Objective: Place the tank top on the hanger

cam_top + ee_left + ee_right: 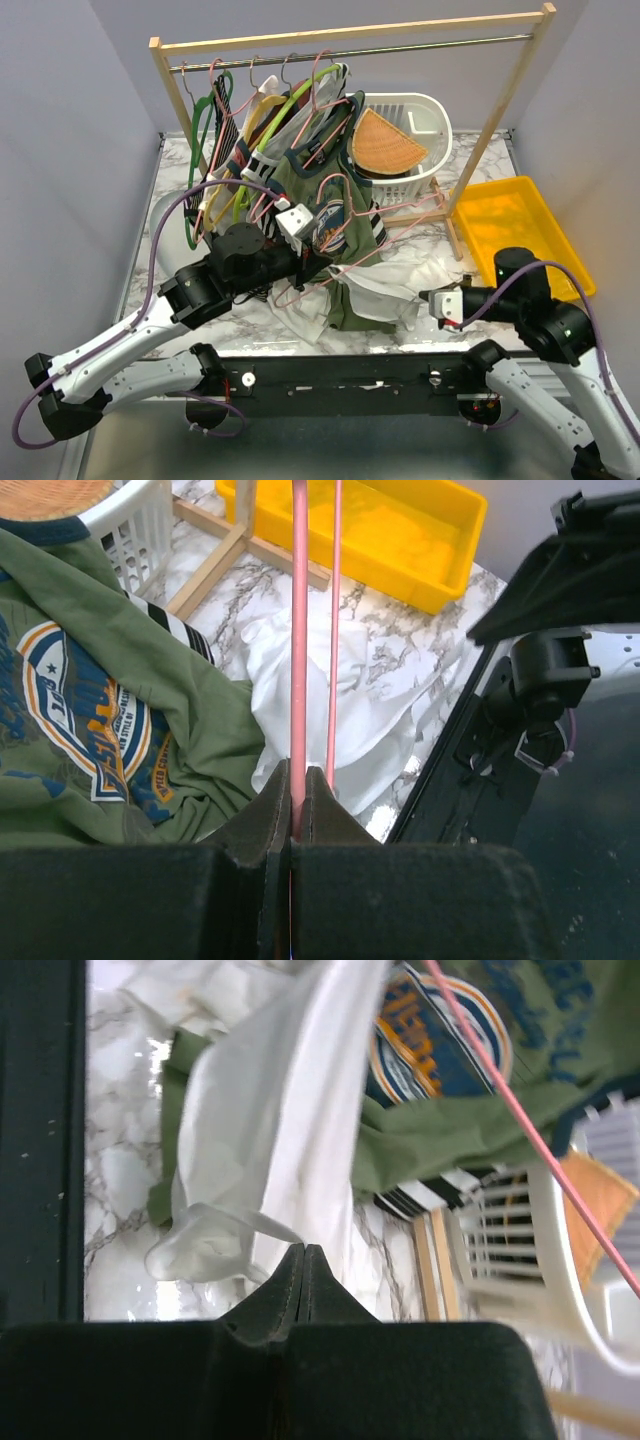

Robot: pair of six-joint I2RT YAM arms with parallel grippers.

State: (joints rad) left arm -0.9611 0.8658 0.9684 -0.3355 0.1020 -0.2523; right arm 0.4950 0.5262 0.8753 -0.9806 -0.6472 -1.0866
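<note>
My left fingers (297, 798) are pressed tight on the pink wire hanger (299, 630), pinching one of its thin rods right at the tips. A second rod runs just beside the first, and both reach out over the marble worktop (400, 630).

The white tank top (380, 690) hangs above that worktop near the front edge, between my two arms. One side of it is tucked against the olive-green tank top (120, 650) with the round printed badge.

From the right wrist, my right fingers (303, 1260) are pressed together with no gap showing. A fold of the white cloth hangs directly in front of their tips and a thin twist of it runs up to them. I cannot tell whether any fabric is actually nipped between them.

Behind the clothes, the wooden clothes rail (350, 35) carries a bundle of other hangers. The white laundry basket (420, 120) sits under it, and the yellow tray (515, 225) lies to its right.
</note>
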